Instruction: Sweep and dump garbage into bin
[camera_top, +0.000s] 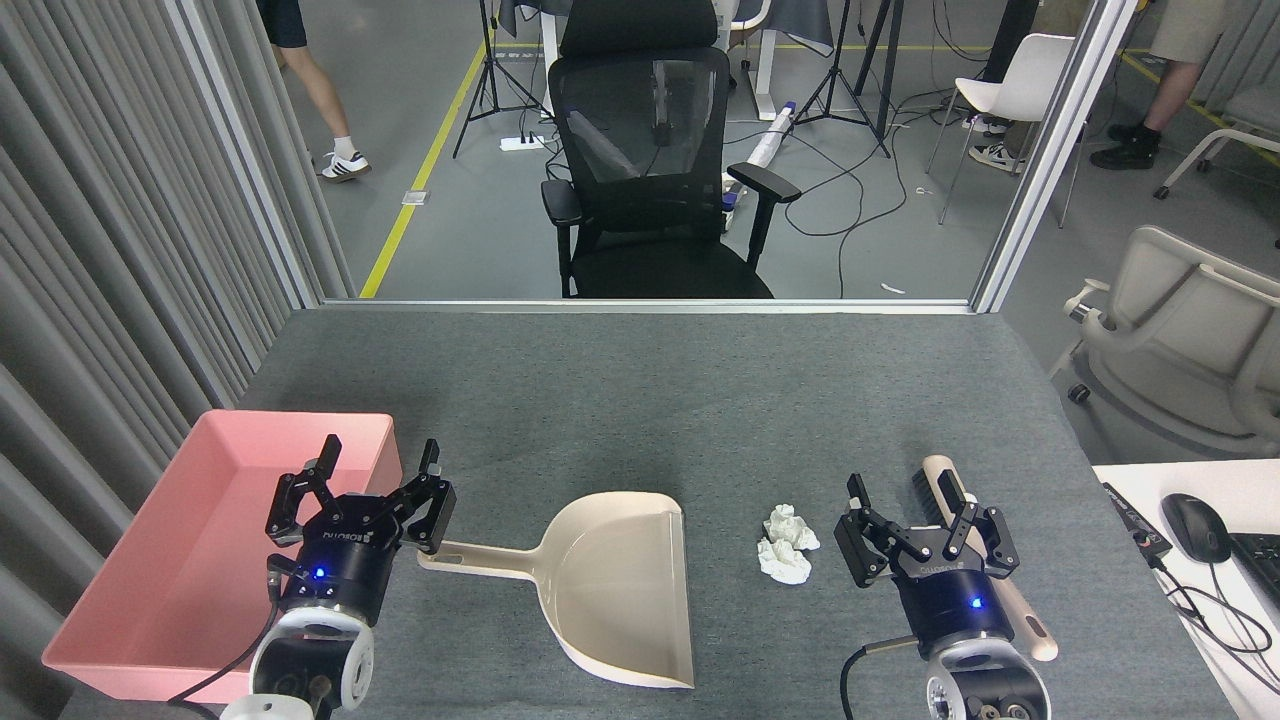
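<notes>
fingers spread, both: left gripper (378, 478) over bin (130, 610) | right gripper (910, 508) beside garbage (787, 542)

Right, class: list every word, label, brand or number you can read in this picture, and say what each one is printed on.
"ROBOTIQ", white lettering seen upside down, on the body of the left gripper.
The same white lettering, upside down, on the right gripper; too small to read with certainty.
Bin, dustpan, brush, garbage: no text visible.

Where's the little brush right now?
In the head view, the brush lies on the grey table's right side, partly hidden behind the right hand, right of the tissue wads.
</notes>
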